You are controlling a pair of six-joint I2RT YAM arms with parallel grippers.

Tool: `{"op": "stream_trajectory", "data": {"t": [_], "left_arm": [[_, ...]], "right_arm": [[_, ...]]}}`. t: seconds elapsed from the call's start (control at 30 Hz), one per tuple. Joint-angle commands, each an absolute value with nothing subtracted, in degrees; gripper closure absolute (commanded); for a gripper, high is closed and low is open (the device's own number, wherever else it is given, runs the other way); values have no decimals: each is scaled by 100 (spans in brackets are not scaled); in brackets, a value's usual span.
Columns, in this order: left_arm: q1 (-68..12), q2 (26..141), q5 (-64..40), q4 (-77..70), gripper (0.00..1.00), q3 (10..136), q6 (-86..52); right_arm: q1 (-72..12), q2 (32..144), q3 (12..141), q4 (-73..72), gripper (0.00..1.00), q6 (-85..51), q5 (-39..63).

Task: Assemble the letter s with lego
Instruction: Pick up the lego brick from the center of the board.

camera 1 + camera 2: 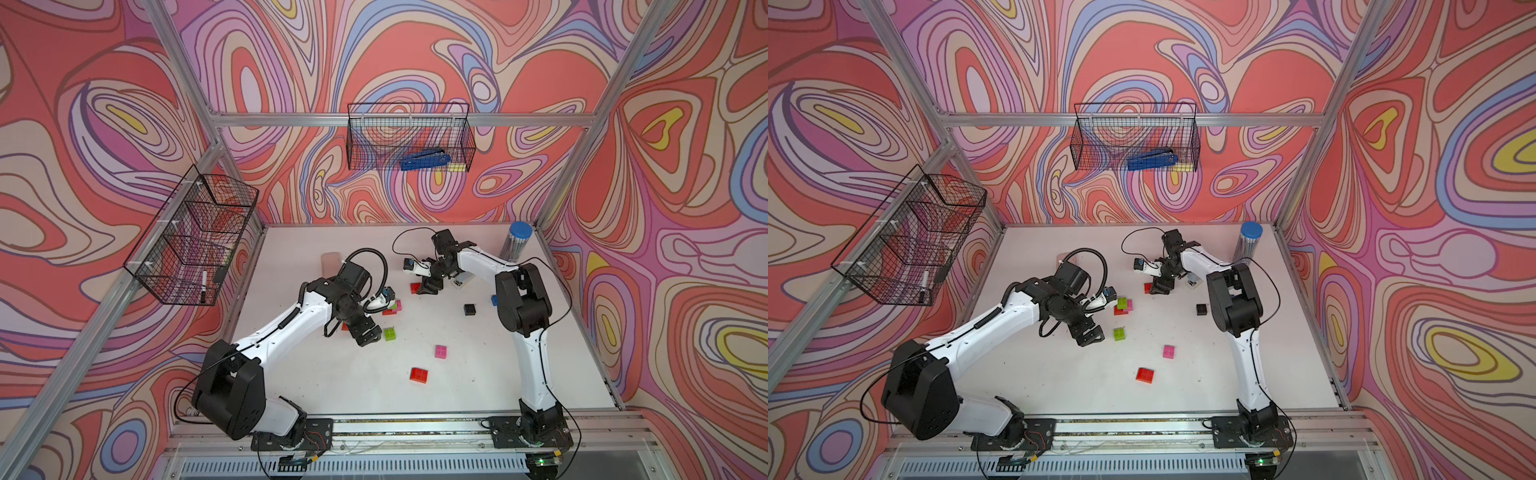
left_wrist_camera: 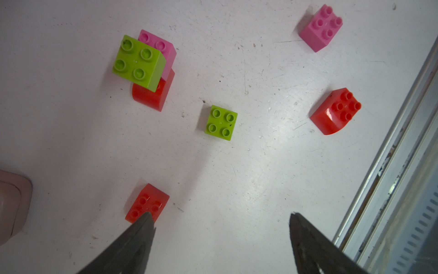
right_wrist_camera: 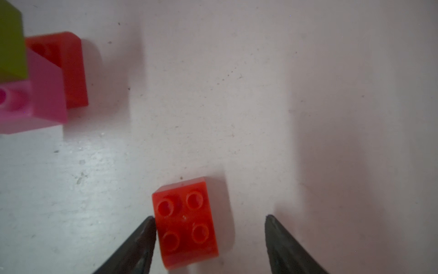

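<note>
The right claw (image 1: pixel 428 287) stands low over the surface (image 1: pixel 478 374) in a top view, at a red brick (image 1: pixel 415 287) toward the back. The stack (image 1: pixel 392 307) of green, pink and red lies near it.

In the left wrist view the left claw (image 2: pixel 220 213) is wide open and empty, near a second red brick (image 2: pixel 147 204).

In the right wrist view the right claw (image 3: pixel 209 217) is open around the red brick (image 3: pixel 187 223): one finger touches its side, the other is apart. The brick looks light, stiff and smooth, so it may slip. I would pinch its two flat opposite sides, squarely.
</note>
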State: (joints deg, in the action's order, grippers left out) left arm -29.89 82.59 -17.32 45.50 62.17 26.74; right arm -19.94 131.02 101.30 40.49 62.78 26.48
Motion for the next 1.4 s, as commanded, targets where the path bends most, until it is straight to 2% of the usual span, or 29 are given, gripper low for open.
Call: {"op": "stream_trajectory", "data": {"t": [0.0,0.33,0.63,0.8,0.93,1.1,1.37], "left_arm": [[-2945,8226,-1698,4737,9,6159,2717],[-2945,8323,-1698,4779,9,6218,2751],[-2949,8264,-1734,4824,9,6189,2715],[-2939,8103,-1786,4878,9,6123,2680],[-2894,7926,-1885,4825,9,6004,2606],[-2792,7716,-2087,4864,9,5916,2566],[-2526,7434,-2315,4893,8,5760,2418]], "right_arm": [[-2030,13253,10274,4508,31,6441,2803],[-2061,13399,10403,4547,55,6299,2979],[-2094,13262,10431,4472,73,6001,3197],[-2105,12714,9978,4179,76,5608,3430],[-2198,12010,9004,3568,76,5213,3574],[-2286,11305,8090,3475,79,5002,3680],[-2954,10511,7064,2989,80,4672,3468]]}}
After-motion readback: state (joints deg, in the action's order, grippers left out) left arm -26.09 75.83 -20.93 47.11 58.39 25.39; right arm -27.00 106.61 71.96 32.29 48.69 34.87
